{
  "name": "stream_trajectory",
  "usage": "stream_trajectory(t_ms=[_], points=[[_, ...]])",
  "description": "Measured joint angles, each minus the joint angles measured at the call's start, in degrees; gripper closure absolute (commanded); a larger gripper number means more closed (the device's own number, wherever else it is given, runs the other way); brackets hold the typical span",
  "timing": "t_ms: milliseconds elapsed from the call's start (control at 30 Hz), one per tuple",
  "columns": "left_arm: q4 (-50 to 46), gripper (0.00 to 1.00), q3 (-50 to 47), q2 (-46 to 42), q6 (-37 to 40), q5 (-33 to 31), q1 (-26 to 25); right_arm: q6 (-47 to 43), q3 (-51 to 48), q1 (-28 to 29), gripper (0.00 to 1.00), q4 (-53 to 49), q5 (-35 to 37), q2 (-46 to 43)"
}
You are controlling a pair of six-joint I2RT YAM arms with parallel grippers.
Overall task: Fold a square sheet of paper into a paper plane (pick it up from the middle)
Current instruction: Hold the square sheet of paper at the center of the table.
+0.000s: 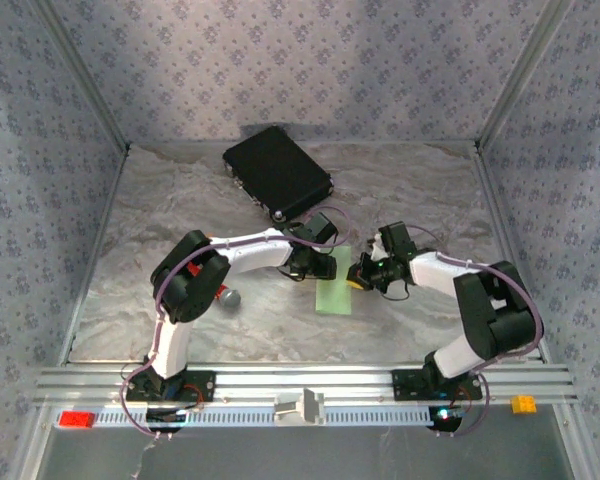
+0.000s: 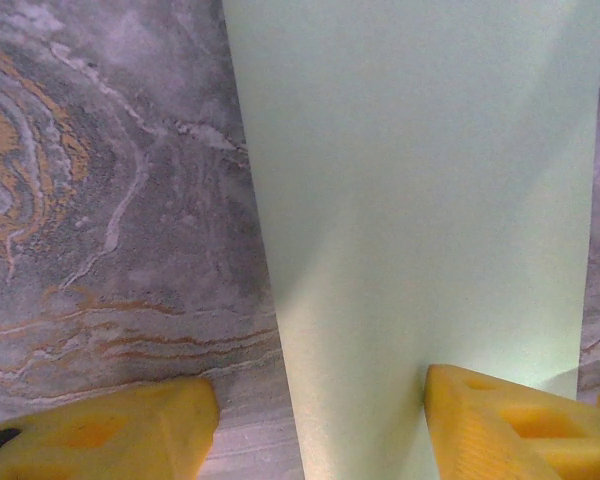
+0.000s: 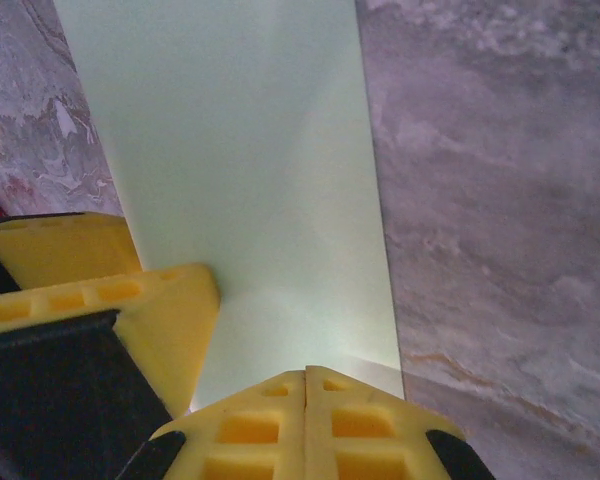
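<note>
The thin light-green sheet of paper (image 1: 337, 295) is lying flat on the grey marble-patterned counter (image 1: 180, 200) just below the middle of the overhead frame, showing as a long narrow rectangle with its long sides running up and down. The left claw (image 1: 318, 265) is hanging over the strip's upper left part and the right claw (image 1: 358, 277) is sitting at its upper right edge, so the two are facing each other across the paper. In the left wrist view the paper (image 2: 410, 200) is filling the centre and right of the frame, and the left claw (image 2: 315, 430) is standing open, one yellow finger over bare counter at the lower left and the other over the paper at the lower right. In the right wrist view the paper (image 3: 240, 170) is running up from the bottom centre. There the right claw (image 3: 305, 420) is pressing its two yellow fingertips fully together at the sheet's near edge, and whether paper is caught between them is not clear. A rectangular black case (image 1: 277, 172) is resting well apart in the upper centre, and a red-handled tool with a grey head (image 1: 225, 296) is lying left of centre beside the left arm.
</note>
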Motion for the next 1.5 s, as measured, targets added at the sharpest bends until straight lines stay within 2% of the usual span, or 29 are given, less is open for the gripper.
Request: stream_trajectory(t_ms=[767, 1000, 1300, 1367, 1500], points=[[-0.20, 0.39, 0.22, 0.37, -0.02, -0.24, -0.15, -0.72, 2.25, 0.96, 1.00, 4.52, -0.74, 7.23], [-0.11, 0.37, 0.09, -0.50, -0.09, -0.24, -0.37, -6.14, 2.49, 0.28, 1.00, 4.15, -1.57, 7.78], [4.13, 0.29, -6.82, -7.39, -0.92, -2.27, -0.50, -15.26, 8.52, -0.13, 1.00, -3.96, -2.16, 11.13], [5.31, 0.34, -8.04, -10.12, -1.03, -1.86, 0.07, -16.17, 8.85, -0.17, 1.00, -4.55, -2.14, 11.28], [12.22, 0.52, -9.81, -13.18, -2.27, 2.69, 1.81, -17.20, 9.22, -0.17, 1.00, -5.27, -1.68, 11.30]])
